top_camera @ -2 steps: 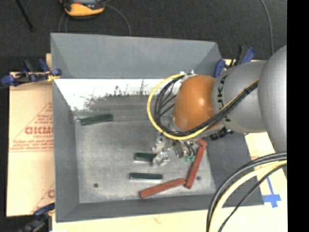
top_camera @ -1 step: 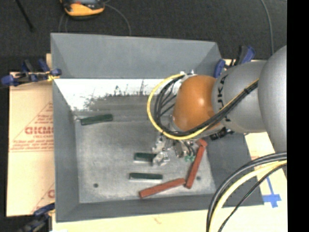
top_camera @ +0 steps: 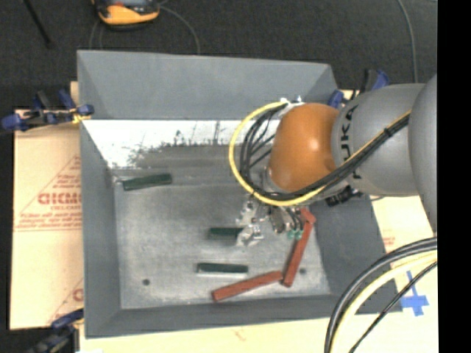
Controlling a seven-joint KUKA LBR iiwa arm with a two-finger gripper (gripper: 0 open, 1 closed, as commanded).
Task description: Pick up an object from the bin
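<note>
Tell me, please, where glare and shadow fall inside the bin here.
In the camera view, glare whitens the bin's back wall at upper left; the orange wrist cover carries a soft highlight; the arm shades the floor beneath the gripper.

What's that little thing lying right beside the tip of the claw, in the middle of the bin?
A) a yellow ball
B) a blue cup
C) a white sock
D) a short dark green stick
D: just to the view's left of the claw, a short dark green stick lies flat on the floor of the bin.
</note>
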